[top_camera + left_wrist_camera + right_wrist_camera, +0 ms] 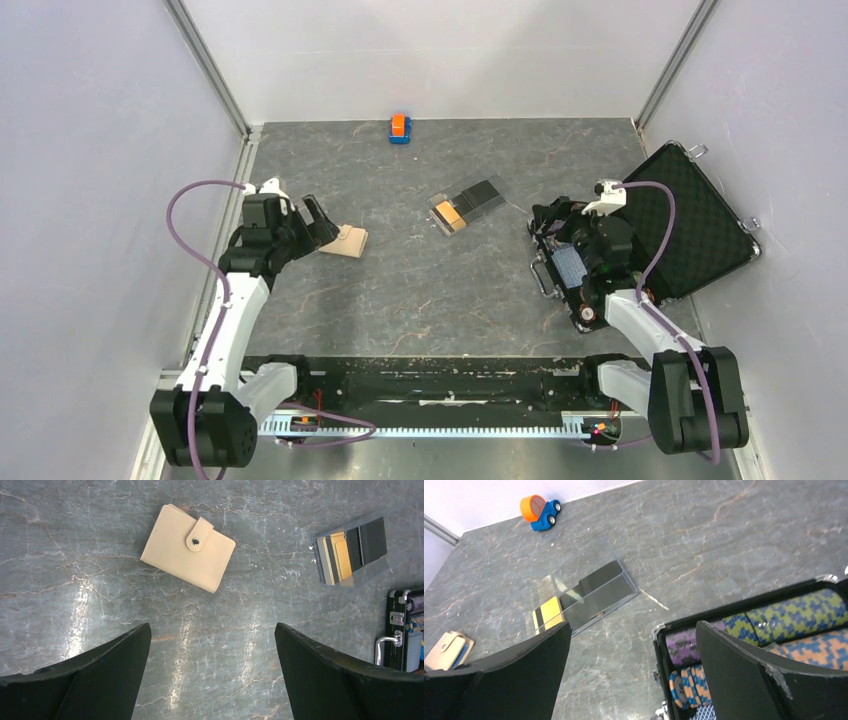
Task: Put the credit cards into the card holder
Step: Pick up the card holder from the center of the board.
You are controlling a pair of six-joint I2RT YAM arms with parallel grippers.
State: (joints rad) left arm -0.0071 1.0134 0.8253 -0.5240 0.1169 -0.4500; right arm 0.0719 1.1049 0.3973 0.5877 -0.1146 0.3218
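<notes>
- Step in hand: the opening approach. Nothing is grasped and no card is in the sleeve yet.
- Left hand [212,630]: fingers spread wide and empty, hovering over the grey marbled tabletop [75,595].
- The flat tan rectangular card holder [187,547] lies flat in the upper centre-left of the left wrist frame, just beyond the fingertips and not touched. Its small tab is snapped shut over the front.
- Right hand [632,627]: fingers also spread wide and empty, poised above the far left corner of the open black metal-edged case [700,225] with its rows of patterned poker chips [794,612].
- The thin plastic credit cards [345,552] in gold, orange and black lie fanned inside a shallow clear plastic box [594,587] at mid-tabletop. In the top view they sit centre frame, well apart from the holder at centre-left.
- I cannot tell whether the box has a lid over the cards.
- A small orange-and-blue toy car [540,510] sits at the far edge, clear of the work.
- Judgement: the holder must be unsnapped and opened before any card fits. This likely calls for one hand to pin the sleeve while the other lifts the tab.
- Judgement: the cards are thin and flat, so picking one from the box needs an edge grip or a tilt against the wall.
</notes>
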